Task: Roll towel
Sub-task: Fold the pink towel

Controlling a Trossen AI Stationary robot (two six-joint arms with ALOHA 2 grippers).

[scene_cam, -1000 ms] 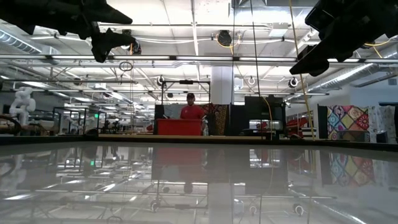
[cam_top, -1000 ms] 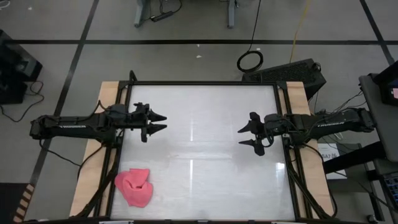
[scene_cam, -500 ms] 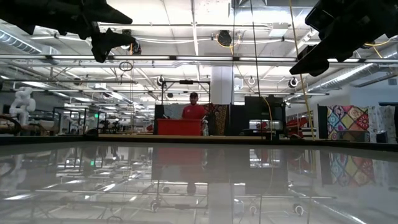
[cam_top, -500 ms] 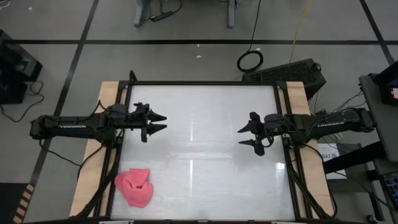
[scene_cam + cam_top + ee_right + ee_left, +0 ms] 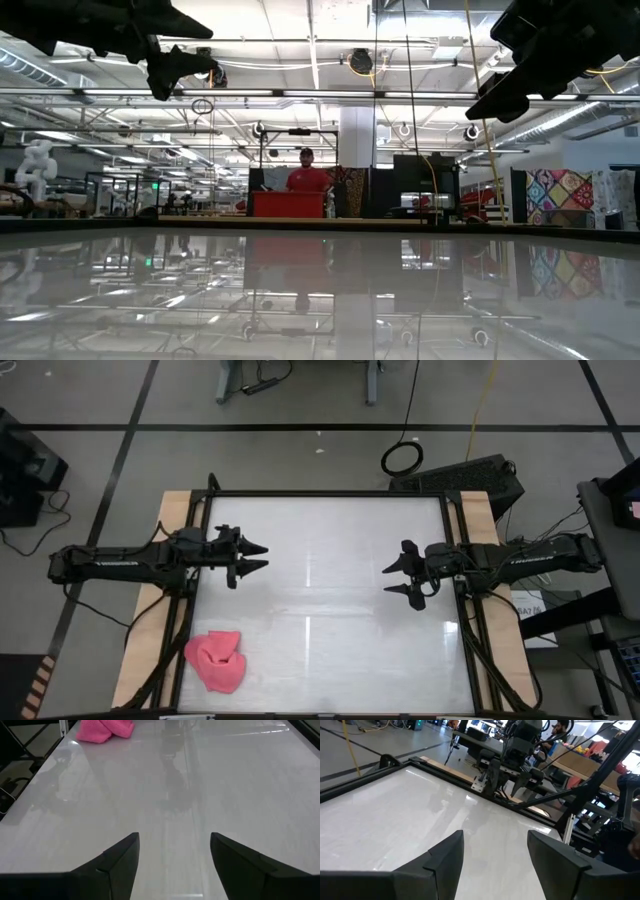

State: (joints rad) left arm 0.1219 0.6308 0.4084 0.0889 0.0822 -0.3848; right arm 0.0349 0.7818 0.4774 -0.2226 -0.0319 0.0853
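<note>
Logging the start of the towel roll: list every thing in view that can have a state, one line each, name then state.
towel: crumpled in a heap, not rolled, near the table's front left corner, untouched.
left tool: open, empty, raised over the table's left side.
right tool: open, empty, raised over the table's right side.
table: bare apart from the towel.

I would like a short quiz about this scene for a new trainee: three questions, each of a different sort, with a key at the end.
1. True or false: the left gripper is holding the pink towel.
2. Multiple choice: the towel lies (A) at the middle of the table, (B) near the table corner on the left arm's side, (C) under the right gripper.
3. Fill in: both grippers hang above the table with their fingers ____.

Key: 1 false; 2 B; 3 open.
</note>
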